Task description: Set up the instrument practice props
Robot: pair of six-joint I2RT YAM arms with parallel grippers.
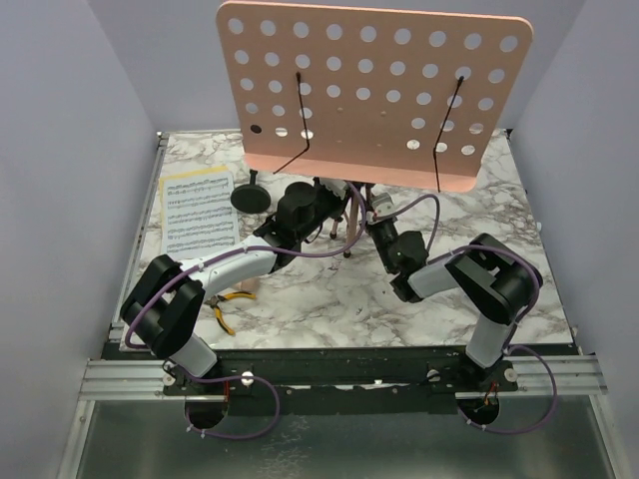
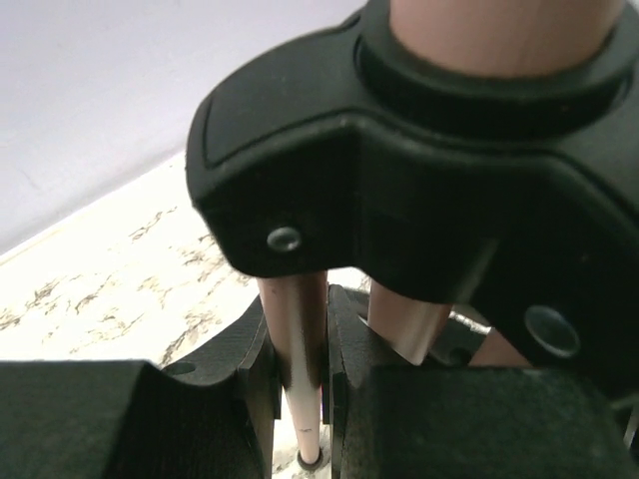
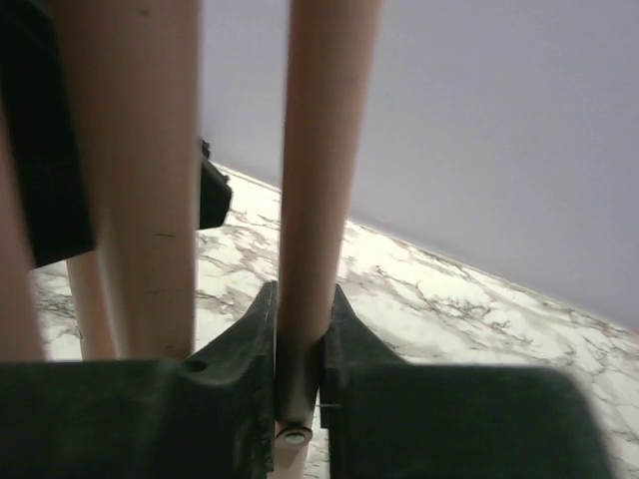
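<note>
My left hand (image 2: 297, 391) is clenched on one pink tripod leg (image 2: 292, 329), and my right hand (image 3: 298, 374) grasps a second leg (image 3: 321, 150). The pink desk (image 1: 374, 90) looms over the tabletop's (image 1: 329, 299) far edge, hiding the fingertips from above. Sheet music (image 1: 197, 212) lies near the left edge.

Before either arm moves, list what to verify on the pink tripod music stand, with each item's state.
1. Left gripper shut on pink tripod leg: ok.
2. Right gripper shut on second pink leg: ok.
3. Pink perforated music-stand desk raised above the table: ok.
4. White and yellow sheet-music pages on desk: not ok, flat on marble table.
5. All tripod feet seated: cannot tell.
</note>
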